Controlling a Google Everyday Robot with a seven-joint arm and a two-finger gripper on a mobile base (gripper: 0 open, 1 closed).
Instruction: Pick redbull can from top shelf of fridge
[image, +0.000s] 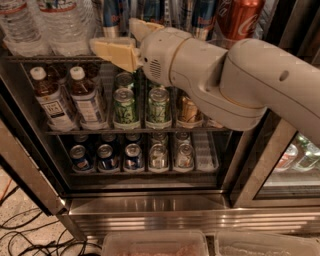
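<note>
Several redbull cans stand in a row on the top shelf (35, 59) of the fridge (150, 206), cut off by the picture's top edge. The leftmost redbull can (111, 19) shows between my two cream fingers. My gripper (113, 34) is open at the front of the top shelf, one finger (114, 52) low and to the left of that can, the other (142, 27) to its right. I cannot tell whether the fingers touch it. My thick white arm comes in from the right and hides the shelf's middle.
Water bottles (65, 25) stand at the top shelf's left, a red cola can (241, 17) at its right. The middle rack holds tea bottles (86, 99) and green cans (125, 107); the low rack holds small cans (107, 157). A glass door (295, 160) is at the right. Cables (30, 235) lie on the floor.
</note>
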